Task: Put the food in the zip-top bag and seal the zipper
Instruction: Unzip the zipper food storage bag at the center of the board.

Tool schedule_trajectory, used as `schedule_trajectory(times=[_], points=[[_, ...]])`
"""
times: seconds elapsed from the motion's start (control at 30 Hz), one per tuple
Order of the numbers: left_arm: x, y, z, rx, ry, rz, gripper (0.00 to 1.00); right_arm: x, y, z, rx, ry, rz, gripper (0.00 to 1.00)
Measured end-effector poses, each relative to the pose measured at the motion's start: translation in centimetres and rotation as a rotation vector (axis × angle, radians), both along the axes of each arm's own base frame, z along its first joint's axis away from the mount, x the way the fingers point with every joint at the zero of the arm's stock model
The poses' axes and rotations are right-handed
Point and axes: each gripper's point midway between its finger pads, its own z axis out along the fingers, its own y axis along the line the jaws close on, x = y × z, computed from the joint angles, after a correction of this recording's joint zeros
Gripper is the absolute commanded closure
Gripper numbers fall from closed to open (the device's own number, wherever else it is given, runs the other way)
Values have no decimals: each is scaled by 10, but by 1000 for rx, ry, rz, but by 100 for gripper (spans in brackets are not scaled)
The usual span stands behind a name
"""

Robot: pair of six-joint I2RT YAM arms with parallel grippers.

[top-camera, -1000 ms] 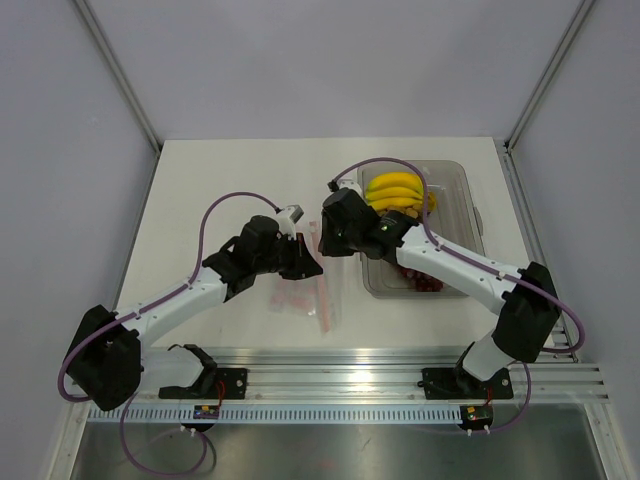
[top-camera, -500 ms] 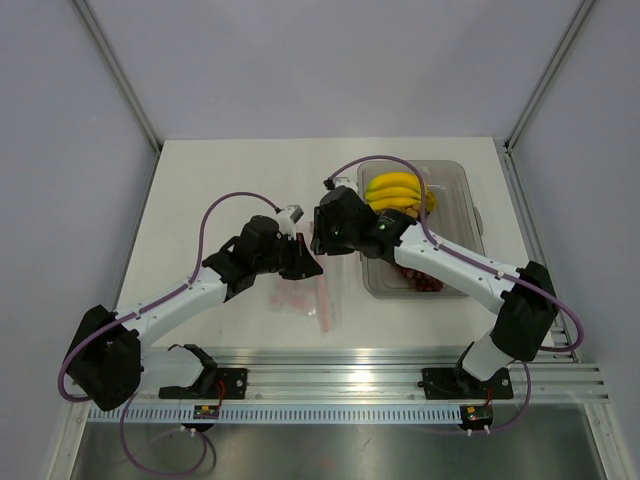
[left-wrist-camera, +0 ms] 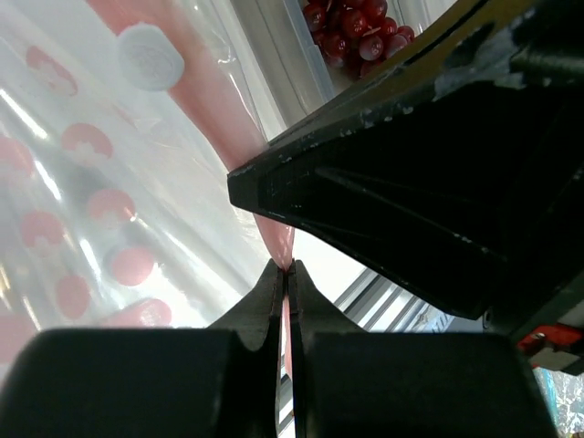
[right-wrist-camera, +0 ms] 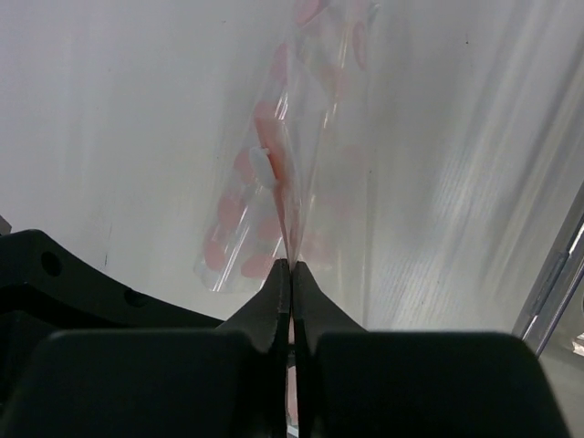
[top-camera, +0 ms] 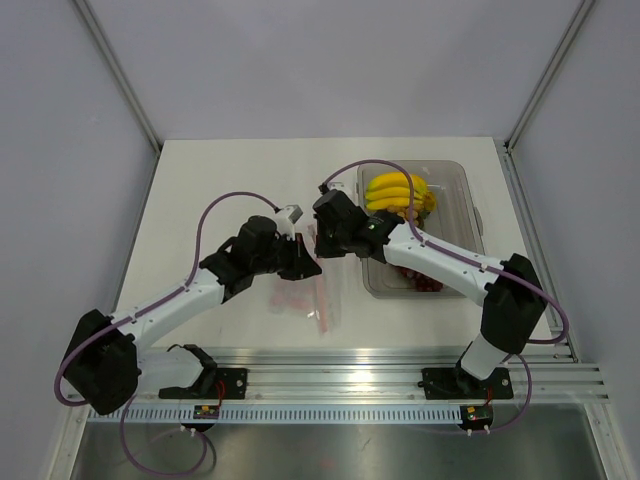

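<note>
The clear zip-top bag with pink-red dots is held up over the table between the arms. My left gripper is shut on the bag's pink zipper strip. My right gripper is shut on the same pink edge of the bag, close to the left gripper in the top view, where the right gripper sits just beyond it. The yellow bananas and dark red grapes lie in the rigid clear tray. The grapes also show in the left wrist view. The tan-orange fruits are partly hidden.
The rigid tray stands at the right, right beside the bag and under the right arm. A metal rail runs along the table's near edge. Grey walls enclose the table on three sides.
The right gripper has barely moved, over the far end of the bag. The left gripper has stayed nearly still on the bag.
</note>
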Motion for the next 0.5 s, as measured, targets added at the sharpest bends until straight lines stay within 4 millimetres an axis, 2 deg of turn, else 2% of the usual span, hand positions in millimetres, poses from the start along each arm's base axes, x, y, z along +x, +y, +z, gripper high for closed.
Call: schedule_trajectory(times=[0.03,0.13,0.17,0.2,0.23,0.27,0.33,0.37,0.4,0.5], points=[[-1,1,1,1,-3,-2,96,0,0,0,2,0,0,100],[-2,3,4,6,-25,-14,63,0,2,4,14,-9,8,100],[-3,4,8,1,-35,-18,29,0,2,5,19,-11,9,100],[-4,5,11,0,-52,-26,16,0,1,7,26,-17,11,100],[-6,6,15,-5,-65,-30,8,-1,-1,10,38,-20,14,100],[-7,7,19,-7,-76,-33,7,-2,-2,11,52,-21,21,100],[-10,12,25,-10,-88,-29,17,-4,-6,16,93,-26,33,100],[-11,16,28,-9,-97,-26,23,-5,-9,19,118,-28,37,100],[-11,20,31,-8,-106,-20,35,-6,-12,22,141,-29,42,100],[-2,42,40,-10,-125,40,54,-7,-18,31,195,-42,57,100]])
